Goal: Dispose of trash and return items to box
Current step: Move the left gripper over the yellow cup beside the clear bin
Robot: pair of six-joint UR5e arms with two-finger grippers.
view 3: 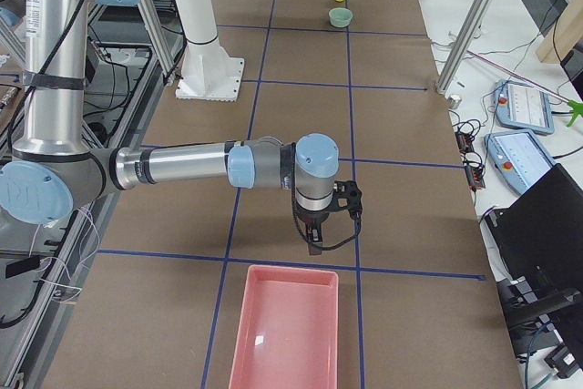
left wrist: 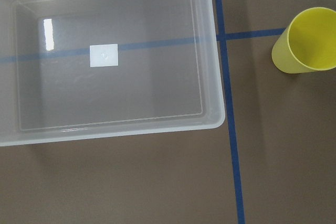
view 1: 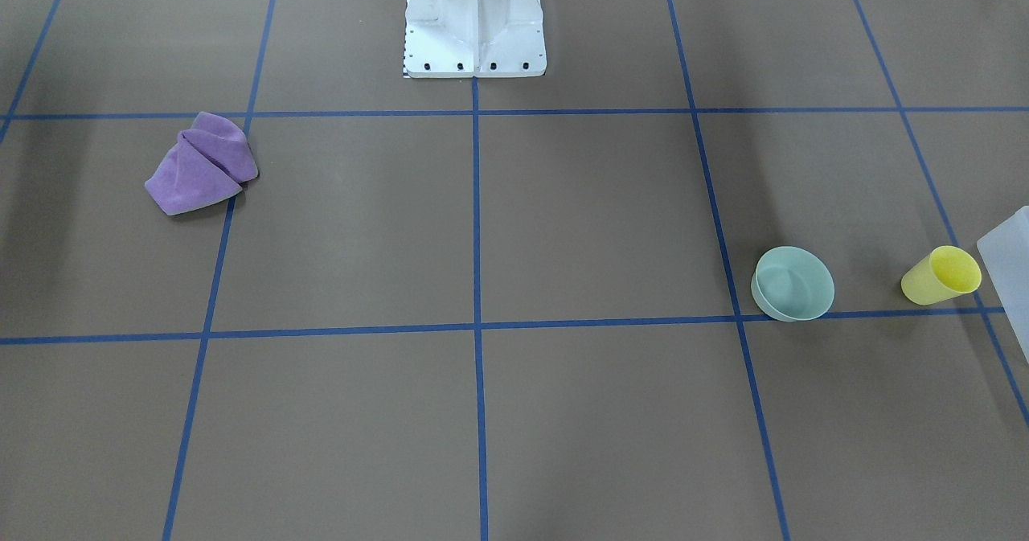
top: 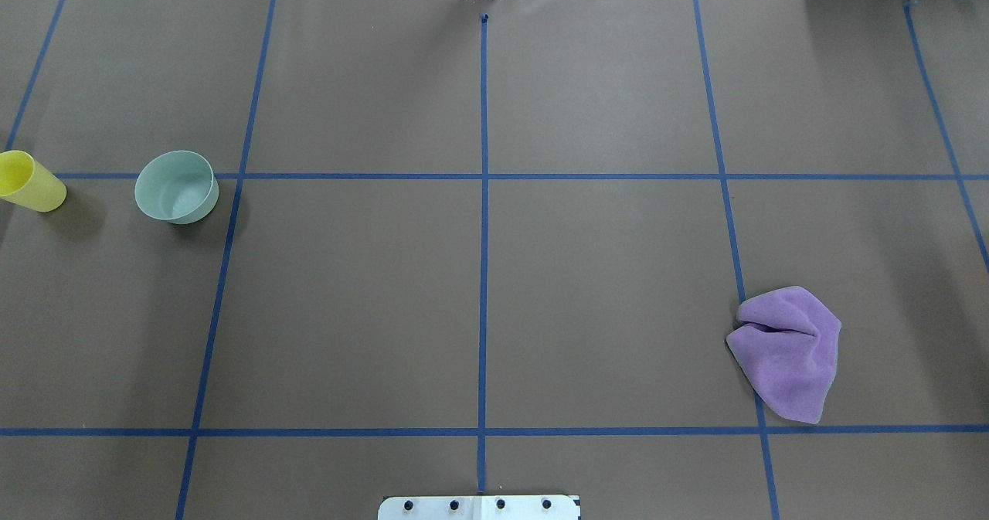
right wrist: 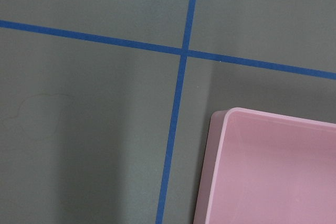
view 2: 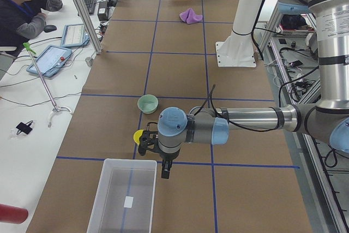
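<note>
A yellow cup (view 1: 940, 275) stands upright beside a clear plastic box (left wrist: 105, 61), which is empty. The cup also shows in the left wrist view (left wrist: 307, 40). A pale green bowl (view 1: 793, 283) stands upright near the cup. A crumpled purple cloth (top: 788, 350) lies on the robot's right half of the table. A pink tray (view 3: 285, 334) sits at the table's right end, empty. My left gripper (view 2: 144, 144) hovers by the clear box's corner (view 2: 124, 197) near the cup. My right gripper (view 3: 311, 230) hovers just short of the pink tray. I cannot tell whether either is open or shut.
The robot's white pedestal (view 1: 476, 34) stands at the middle of the table's robot side. An operator (view 2: 24, 4) sits at a side desk with tablets beyond the far edge. Metal frame posts (view 3: 474, 25) stand along that edge.
</note>
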